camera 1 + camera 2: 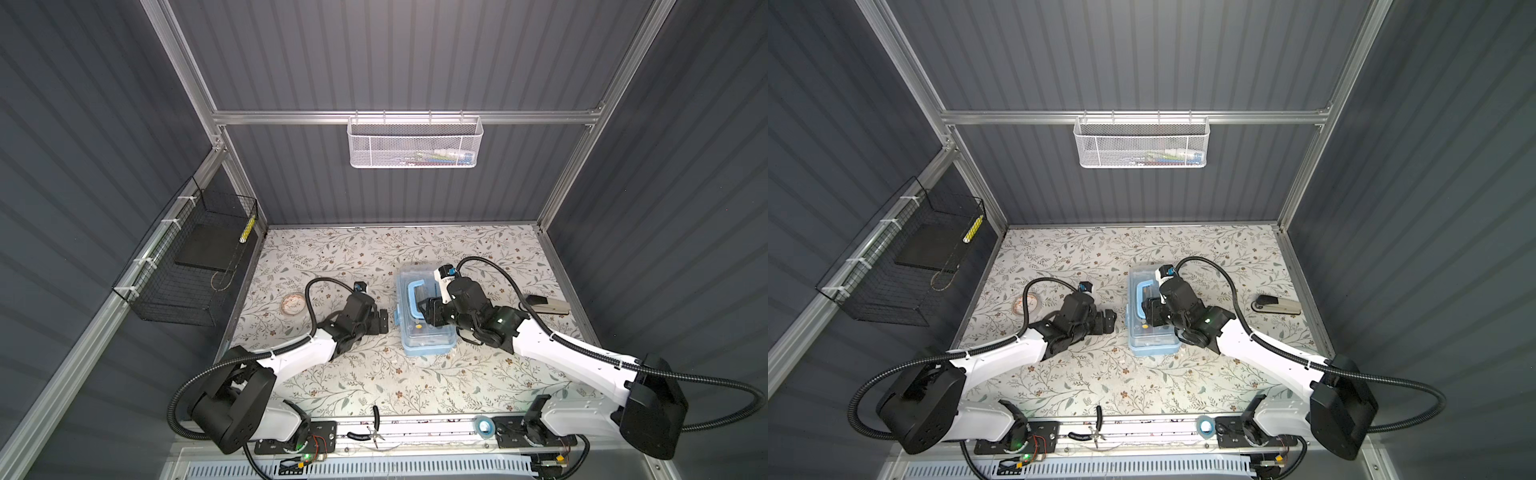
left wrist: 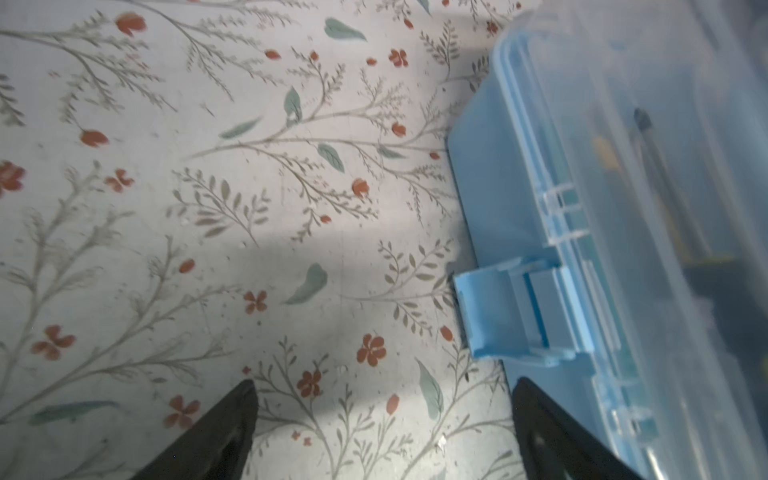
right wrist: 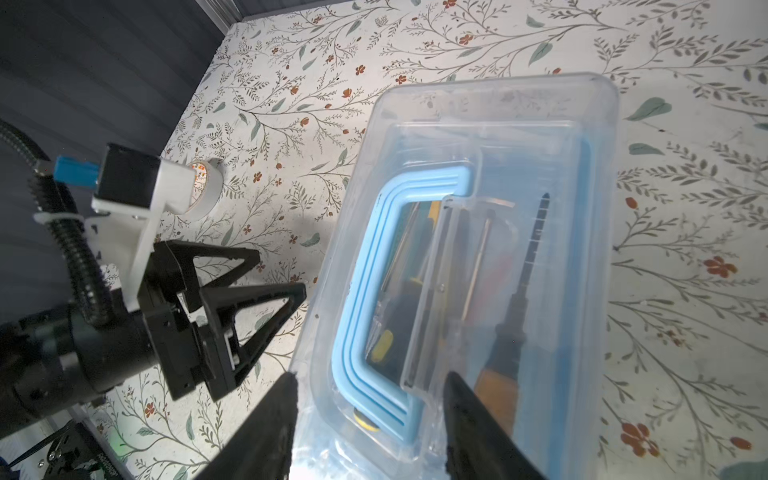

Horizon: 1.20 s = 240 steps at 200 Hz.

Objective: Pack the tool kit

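On the flowered tabletop (image 1: 374, 374) the light-blue tool kit box (image 1: 430, 338) stands about in the middle, and its clear lid (image 3: 490, 124) lies down over the tools inside. The left jaws stand wide and empty just left of the box, near its latch (image 2: 486, 316), which sticks out. The right jaws hang over the lid, partly open, with one end of the blue handle (image 3: 361, 266) between them, not pinched.

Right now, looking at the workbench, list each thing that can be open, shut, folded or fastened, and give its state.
tool box lid, shut.
handle, folded flat on the lid.
latch, sticking outward; fastened or not, unclear.
left pincer, open, empty.
right pincer, open, astride the handle, not closed on it.
stapler, closed, lying flat.
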Each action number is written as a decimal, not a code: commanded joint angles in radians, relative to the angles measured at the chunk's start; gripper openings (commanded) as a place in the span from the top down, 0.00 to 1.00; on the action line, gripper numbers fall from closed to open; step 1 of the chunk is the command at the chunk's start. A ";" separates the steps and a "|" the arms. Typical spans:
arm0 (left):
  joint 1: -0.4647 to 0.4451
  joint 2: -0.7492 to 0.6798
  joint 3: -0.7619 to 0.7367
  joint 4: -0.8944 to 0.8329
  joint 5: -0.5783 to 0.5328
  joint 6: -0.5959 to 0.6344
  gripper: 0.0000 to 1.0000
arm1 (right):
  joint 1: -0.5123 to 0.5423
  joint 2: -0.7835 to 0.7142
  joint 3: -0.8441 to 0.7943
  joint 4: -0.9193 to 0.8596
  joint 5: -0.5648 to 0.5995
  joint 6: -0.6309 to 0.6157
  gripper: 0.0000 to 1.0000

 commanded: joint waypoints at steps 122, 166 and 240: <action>-0.133 0.216 -0.122 0.387 -0.131 0.000 0.06 | -0.070 -0.016 -0.008 0.018 -0.053 -0.022 0.44; -0.133 0.256 -0.117 0.424 -0.160 0.026 0.06 | -0.079 0.006 0.004 0.019 -0.060 -0.026 0.45; -0.133 0.285 -0.106 0.443 -0.256 0.037 0.06 | -0.084 0.025 0.012 0.021 -0.068 -0.022 0.45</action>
